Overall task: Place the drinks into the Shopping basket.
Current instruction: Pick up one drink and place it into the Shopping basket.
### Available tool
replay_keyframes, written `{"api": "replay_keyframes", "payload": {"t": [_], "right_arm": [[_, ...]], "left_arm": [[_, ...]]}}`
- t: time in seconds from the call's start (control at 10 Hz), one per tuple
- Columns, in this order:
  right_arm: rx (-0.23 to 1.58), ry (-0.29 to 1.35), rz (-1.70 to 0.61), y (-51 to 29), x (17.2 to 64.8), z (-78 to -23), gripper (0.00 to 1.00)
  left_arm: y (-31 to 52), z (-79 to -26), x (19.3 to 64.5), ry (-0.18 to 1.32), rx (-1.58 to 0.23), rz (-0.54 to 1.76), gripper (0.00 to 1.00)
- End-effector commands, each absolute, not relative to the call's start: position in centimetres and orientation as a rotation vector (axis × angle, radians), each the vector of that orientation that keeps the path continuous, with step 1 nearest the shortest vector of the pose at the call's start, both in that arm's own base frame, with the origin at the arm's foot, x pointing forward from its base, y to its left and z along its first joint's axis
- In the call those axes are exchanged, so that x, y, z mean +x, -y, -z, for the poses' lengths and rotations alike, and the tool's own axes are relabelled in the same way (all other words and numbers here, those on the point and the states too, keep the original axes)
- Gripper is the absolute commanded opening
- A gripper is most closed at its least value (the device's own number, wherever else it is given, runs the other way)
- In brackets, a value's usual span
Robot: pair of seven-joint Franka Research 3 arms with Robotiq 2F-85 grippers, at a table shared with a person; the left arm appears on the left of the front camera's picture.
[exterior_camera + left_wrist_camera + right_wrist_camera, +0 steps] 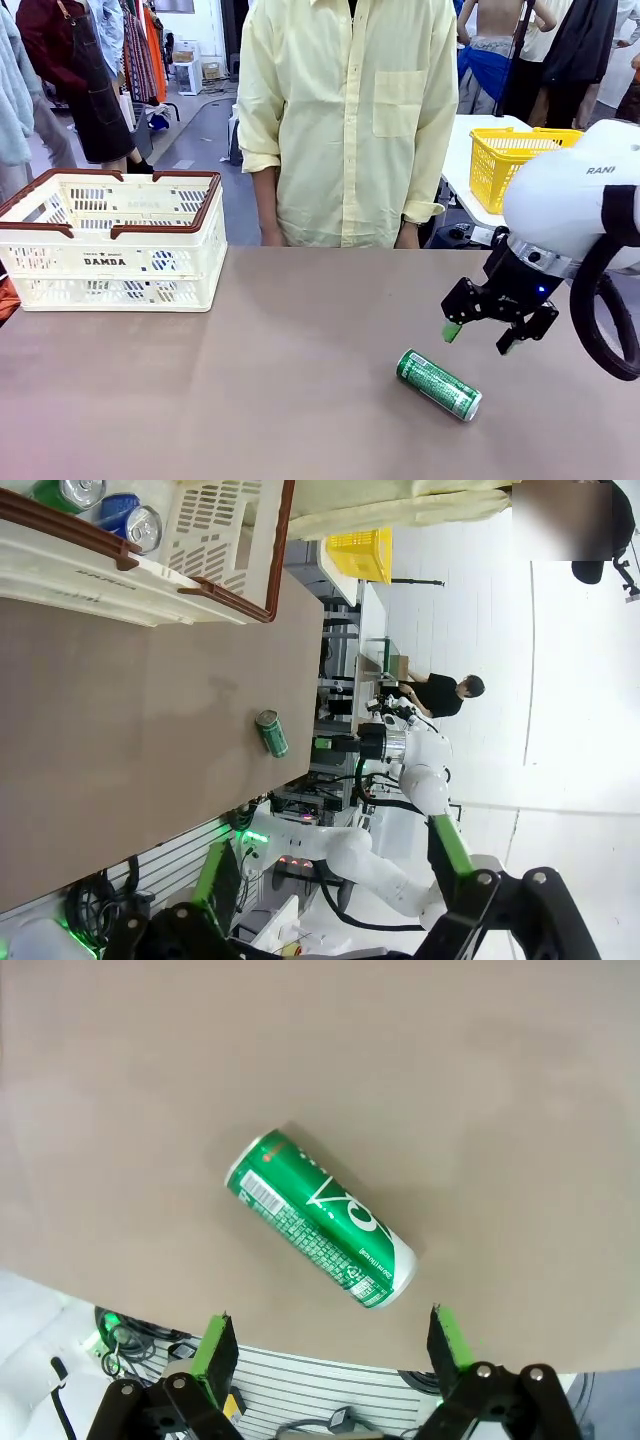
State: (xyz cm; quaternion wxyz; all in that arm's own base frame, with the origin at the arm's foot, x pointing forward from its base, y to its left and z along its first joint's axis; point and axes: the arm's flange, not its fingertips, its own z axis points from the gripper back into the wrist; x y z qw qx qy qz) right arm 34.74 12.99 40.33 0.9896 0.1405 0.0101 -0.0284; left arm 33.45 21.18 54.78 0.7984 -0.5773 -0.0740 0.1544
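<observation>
Right gripper [481,338]: we see it hanging above the table [250,400], at about 1 o'clock from the loose can in the front view, with its fingers spread wide and nothing between them.
Loose drink: a green can [438,384] lies on its side on the table, apart from both pads. In the right wrist view it sits at 12 o'clock from the gripper [331,1340], slanted, with one end toward 10 o'clock.
Left gripper [335,865]: its fingers stand apart and empty in its own wrist view, with the green can [271,732] well off.
Shopping basket [110,262]: it stands upright at the table's 10 o'clock corner.
Inside the basket [230,540]: we make out a second green can [70,492] and a blue can [135,520] just beside each other.
Person [350,120]: stands at 12 o'clock across the table, arms down.
</observation>
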Motion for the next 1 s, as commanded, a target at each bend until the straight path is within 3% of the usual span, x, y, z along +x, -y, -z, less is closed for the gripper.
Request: {"api": "replay_keyframes", "payload": {"t": [0.0,0.2,0.3,0.7,0.9], "right_arm": [[0.250,-0.004,-0.126,-13.6,35.5,-40.1,1.00],[0.329,0.002,-0.663,-14.5,36.1,-38.7,1.00],[0.337,-0.007,-0.810,-14.8,35.9,-38.2,1.00],[0.271,0.034,-0.982,-16.3,35.6,-34.9,1.00],[0.191,0.028,-0.925,-16.9,35.9,-32.7,1.00]], "left_arm": [[-21.1,-54.8,33.2,0.161,-1.234,-0.337,1.00],[-21.1,-54.8,33.2,0.161,-1.234,-0.337,1.00],[-21.1,-54.8,33.2,0.161,-1.234,-0.337,1.00],[-21.1,-54.8,33.2,0.161,-1.234,-0.337,1.00],[-21.1,-54.8,33.2,0.161,-1.234,-0.337,1.00]]}}
